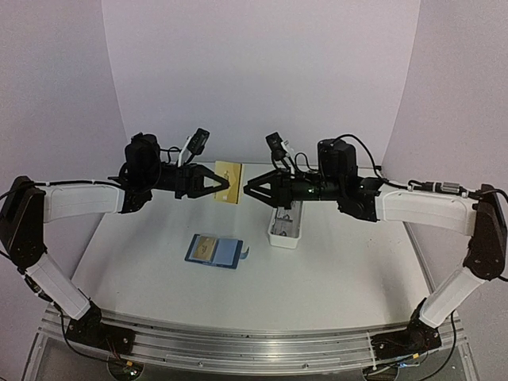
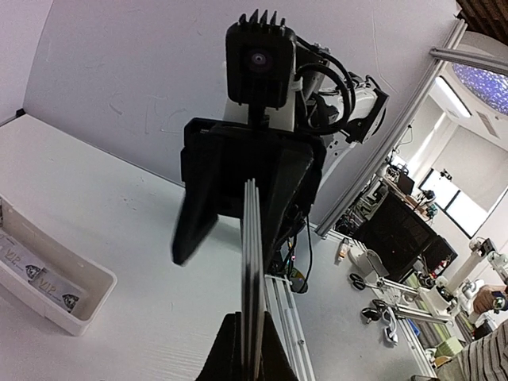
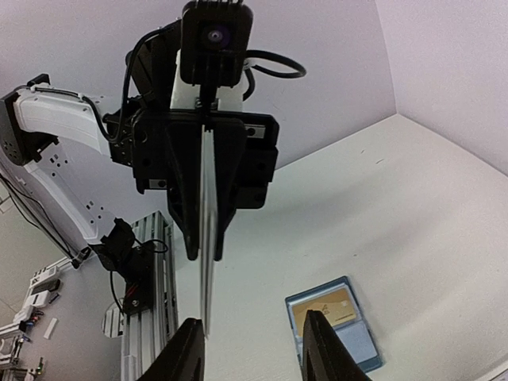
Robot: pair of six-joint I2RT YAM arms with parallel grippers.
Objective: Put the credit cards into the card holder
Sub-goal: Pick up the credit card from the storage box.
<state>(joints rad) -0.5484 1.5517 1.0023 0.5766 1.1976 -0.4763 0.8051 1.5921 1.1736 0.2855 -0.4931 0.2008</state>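
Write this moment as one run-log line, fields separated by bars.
left gripper: shut on gold card, raised | right gripper: open, facing card edge | card holder: lies open, tan card inside

Edge-on card [image 2: 252,270] in left jaws, right jaws spread opposite, white tray [image 2: 83,311] of cards [image 2: 40,274] on the table

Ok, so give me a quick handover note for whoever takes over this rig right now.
Left gripper: shut on a thin tan rectangular card, held on edge above the white table.
Right gripper: open, facing that card's edge, not gripping it.
Blue folding card holder: lies open on the table.
Done: one tan card sits in the holder.
Left: the held card, plus the pale cards lying in the long white tray.
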